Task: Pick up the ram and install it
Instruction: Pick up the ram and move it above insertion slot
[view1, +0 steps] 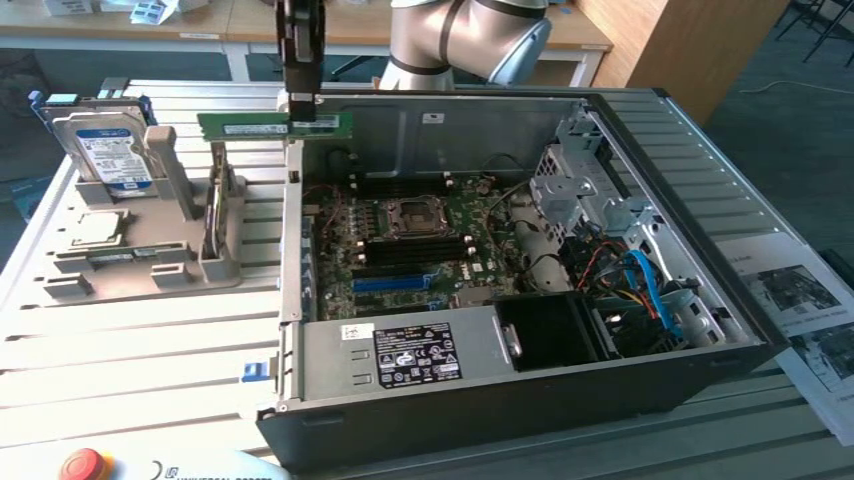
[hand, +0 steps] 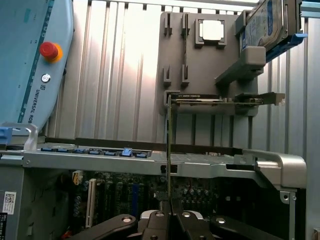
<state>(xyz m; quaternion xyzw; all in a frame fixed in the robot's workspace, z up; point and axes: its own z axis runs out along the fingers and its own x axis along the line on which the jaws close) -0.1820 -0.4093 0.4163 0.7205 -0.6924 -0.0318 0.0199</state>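
The ram (view1: 267, 125) is a long green stick with a white label. It hangs level in the air over the left wall of the open computer case (view1: 534, 385), between the case and the grey holder. My gripper (view1: 302, 103) comes down from above and is shut on the ram's right end. In the wrist view the ram (hand: 169, 150) shows edge-on as a thin line running out from my gripper (hand: 170, 219), whose fingers (hand: 186, 220) are closed on it. Below lies the motherboard (view1: 461, 215) with its black memory slots (view1: 407, 183).
A grey holder (view1: 134, 270) to the exterior view's left carries a hard drive (view1: 107, 145), a silver processor chip (view1: 96, 228) and a flat card (hand: 220, 100). The motherboard has a blue slot (view1: 400, 283). Cables and drive cages (view1: 601, 190) fill the case's right. A red stop button (view1: 83, 465) sits at the front.
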